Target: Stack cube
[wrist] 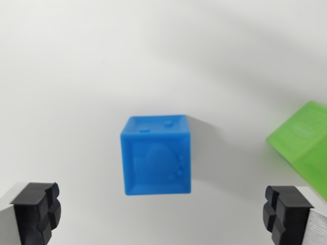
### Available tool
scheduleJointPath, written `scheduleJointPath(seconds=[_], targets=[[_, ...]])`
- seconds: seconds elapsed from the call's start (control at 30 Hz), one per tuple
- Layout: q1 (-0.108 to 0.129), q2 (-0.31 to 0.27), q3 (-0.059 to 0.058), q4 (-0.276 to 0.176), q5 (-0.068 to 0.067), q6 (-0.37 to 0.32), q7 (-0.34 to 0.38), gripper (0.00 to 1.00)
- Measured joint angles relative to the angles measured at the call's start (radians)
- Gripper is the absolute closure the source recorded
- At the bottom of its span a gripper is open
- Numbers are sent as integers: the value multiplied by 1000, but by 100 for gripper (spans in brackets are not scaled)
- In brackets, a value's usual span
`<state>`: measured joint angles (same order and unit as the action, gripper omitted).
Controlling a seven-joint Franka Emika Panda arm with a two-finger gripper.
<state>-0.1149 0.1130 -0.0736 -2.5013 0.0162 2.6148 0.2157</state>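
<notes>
My left finger (36,212) sits down in the corner, the blue cube (156,155) rests on the white table (76,76) between my wide-spread fingers, untouched. A green block (302,140), probably another cube, is cropped at the wrist view's right.

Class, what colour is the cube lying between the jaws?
Blue: the blue plastic cube, seen best in the wrist view.

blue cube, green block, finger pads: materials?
Blue cube: looks like moulded or printed hard plastic, satin; uniform colour, embossed shapes and small bumps on its faces.
Green block: likely the same plastic, slightly glossy; raised relief on top, cut off at the frame edge.
Finger pads: matte black, ribbed, probably rubber or plastic, on grey metal-looking fingers. The tool is open.
</notes>
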Motion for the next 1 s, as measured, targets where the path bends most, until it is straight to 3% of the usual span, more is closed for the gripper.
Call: scheduleJointPath(seconds=[0.33,0.73,1.0], targets=[[-20,55,0,-65,8,112,-113,0],[-28,198,15,-48,37,236,-140,0],[-43,274,30,-31,42,296,-145,0]])
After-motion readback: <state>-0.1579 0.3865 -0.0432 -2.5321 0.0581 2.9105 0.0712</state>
